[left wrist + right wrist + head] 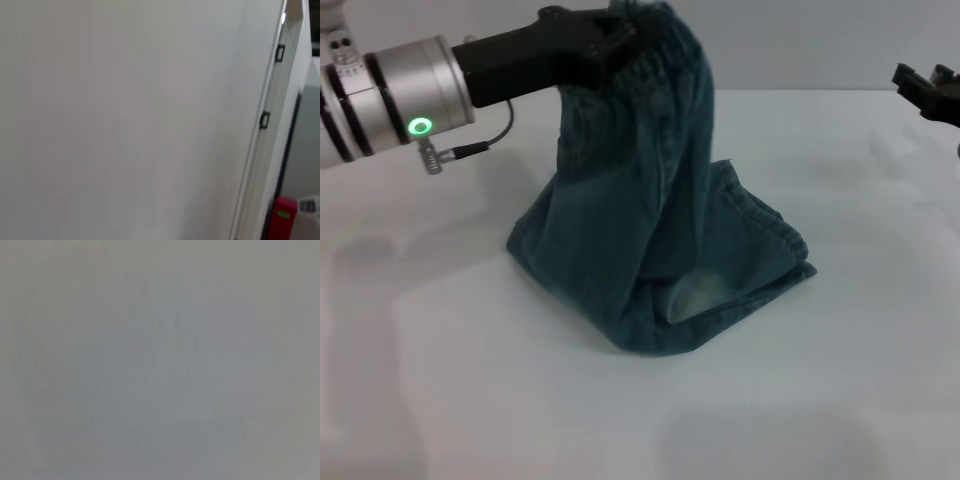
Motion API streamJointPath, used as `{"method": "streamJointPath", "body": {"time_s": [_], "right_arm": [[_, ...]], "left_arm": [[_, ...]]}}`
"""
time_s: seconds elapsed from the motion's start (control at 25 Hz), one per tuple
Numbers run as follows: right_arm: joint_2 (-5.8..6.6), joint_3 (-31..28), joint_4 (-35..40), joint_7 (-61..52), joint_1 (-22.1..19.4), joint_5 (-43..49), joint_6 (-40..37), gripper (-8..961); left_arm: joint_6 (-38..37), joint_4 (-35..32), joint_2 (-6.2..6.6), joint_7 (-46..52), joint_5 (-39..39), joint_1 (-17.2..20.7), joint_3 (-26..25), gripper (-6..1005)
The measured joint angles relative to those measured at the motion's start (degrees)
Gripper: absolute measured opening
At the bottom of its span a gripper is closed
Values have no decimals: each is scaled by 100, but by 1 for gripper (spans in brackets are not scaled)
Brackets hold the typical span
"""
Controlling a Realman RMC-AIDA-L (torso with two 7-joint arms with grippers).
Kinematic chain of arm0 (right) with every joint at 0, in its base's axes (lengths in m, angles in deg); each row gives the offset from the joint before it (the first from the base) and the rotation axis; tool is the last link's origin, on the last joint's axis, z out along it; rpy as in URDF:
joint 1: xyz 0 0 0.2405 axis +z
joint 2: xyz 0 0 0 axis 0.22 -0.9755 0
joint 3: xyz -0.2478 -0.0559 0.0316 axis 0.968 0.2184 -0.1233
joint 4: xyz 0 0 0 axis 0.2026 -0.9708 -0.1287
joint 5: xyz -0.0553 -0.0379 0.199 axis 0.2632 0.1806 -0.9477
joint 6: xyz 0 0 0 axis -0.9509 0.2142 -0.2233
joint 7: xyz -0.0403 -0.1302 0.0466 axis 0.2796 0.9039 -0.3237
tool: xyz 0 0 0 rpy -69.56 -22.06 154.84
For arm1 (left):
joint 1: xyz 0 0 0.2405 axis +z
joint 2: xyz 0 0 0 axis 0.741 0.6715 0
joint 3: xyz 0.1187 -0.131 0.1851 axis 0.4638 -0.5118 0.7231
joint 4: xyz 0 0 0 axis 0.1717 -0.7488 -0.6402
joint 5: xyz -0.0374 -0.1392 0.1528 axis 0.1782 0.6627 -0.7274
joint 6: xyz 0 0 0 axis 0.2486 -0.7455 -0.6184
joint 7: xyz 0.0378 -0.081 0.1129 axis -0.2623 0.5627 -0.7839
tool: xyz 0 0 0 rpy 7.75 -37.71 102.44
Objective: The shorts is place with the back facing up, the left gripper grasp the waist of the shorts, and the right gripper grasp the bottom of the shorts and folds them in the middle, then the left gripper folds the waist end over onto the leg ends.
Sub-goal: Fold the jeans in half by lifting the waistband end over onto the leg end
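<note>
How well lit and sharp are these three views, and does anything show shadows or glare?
Head view: even light, soft shadows on the table beside the shorts held by the left gripper; right gripper idle at the edge. Left wrist view: mostly blank wall, slightly soft. Right wrist view: featureless grey, nothing resolvable.

Table [820,400]: white, plain surface filling the head view from near edge to far; faint soft shadows at near left and near centre.

Wall [125,120]: pale, unmarked, covering most of the left wrist view.

Frame [272,100]: white upright strip beside the wall, carrying two small dark-edged fittings [265,119], one above the other.

Red box [281,220]: beside the foot of the frame, with a small green label.

Right wrist view: uniform grey surface, no detail discernible.
</note>
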Motion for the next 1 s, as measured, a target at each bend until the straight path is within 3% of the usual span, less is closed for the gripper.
{"method": "streamJointPath", "body": {"time_s": [0.32,0.64,0.72,0.88,1.0], "right_arm": [[0,-217,-108,103,12,0,0,547],[-7,-289,-135,157,21,0,-25,547],[-9,-290,-126,162,31,0,-136,547],[18,-286,-14,137,49,0,-922,547],[73,-237,133,42,54,48,-2045,547]], "left_arm": [[-85,19,10,-9,528,15,296,171],[-157,3,17,-97,676,197,250,384],[-211,1,19,-229,862,311,250,480],[-352,27,16,-857,1446,665,251,665],[-349,135,7,-1387,2123,1030,250,784]]}}
